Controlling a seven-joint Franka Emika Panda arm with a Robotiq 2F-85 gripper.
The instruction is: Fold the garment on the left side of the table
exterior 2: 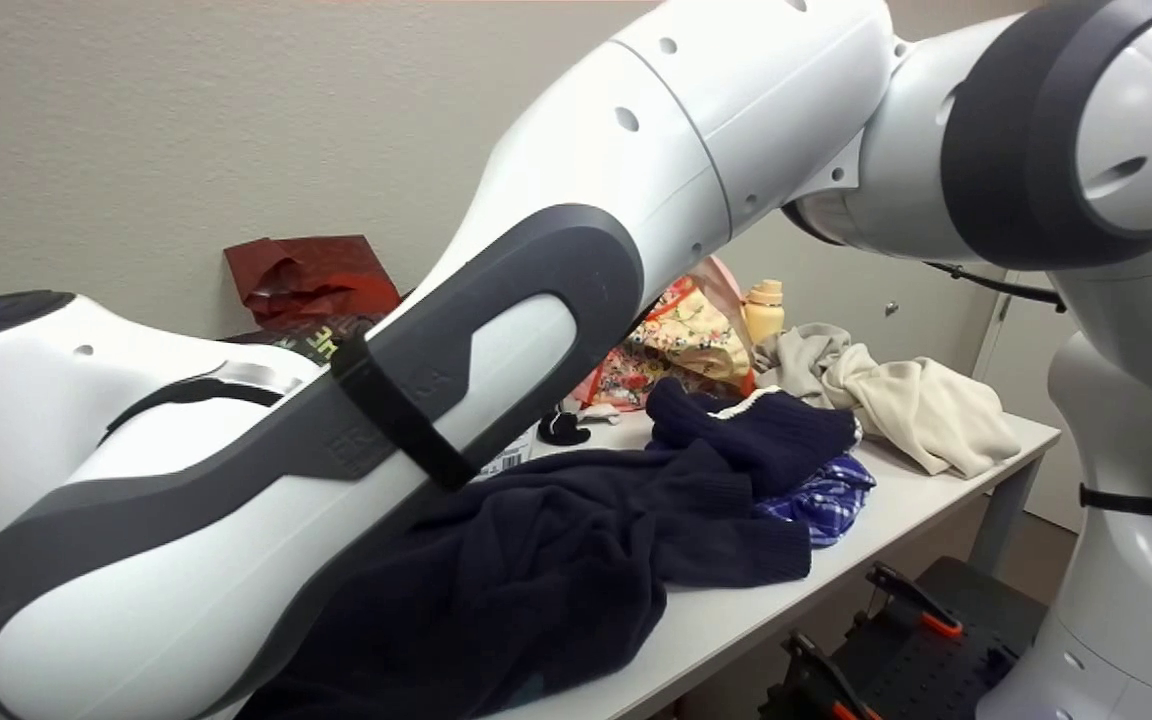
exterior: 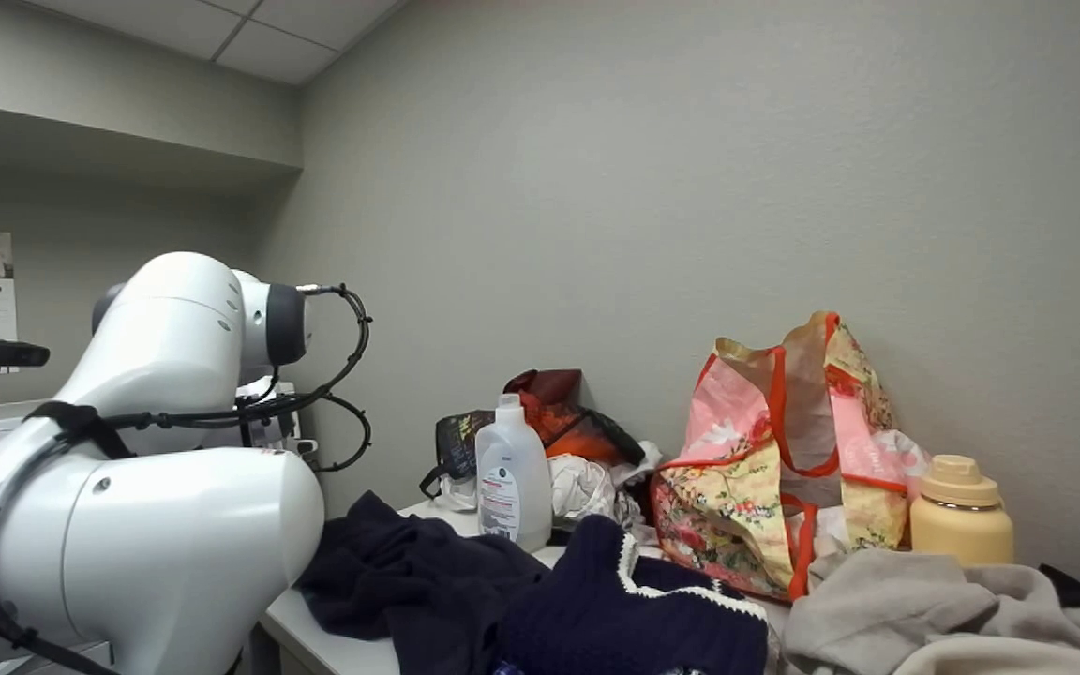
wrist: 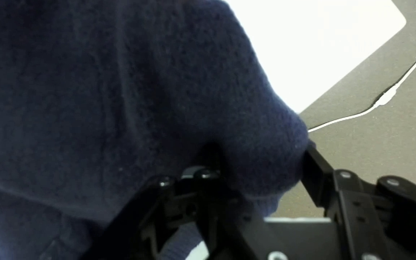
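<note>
Running along tbl (exterior 2: 716,615) twd plaid (exterior 2: 829,497): garment (exterior 2: 536,560)

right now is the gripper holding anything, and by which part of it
Cannot be told: in the wrist view, the gripper straddles an edge of the navy sweater, but no clear pinch shows.

Garments (exterior 2: 536,560) — on table (exterior 2: 726,612), bag (exterior: 732,492) behind

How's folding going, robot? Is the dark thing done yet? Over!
Gripper open, dark garment between its jaws. Garment rumpled, not folded yet. White-trimmed navy knit right beside it, possibly in the way.
</note>
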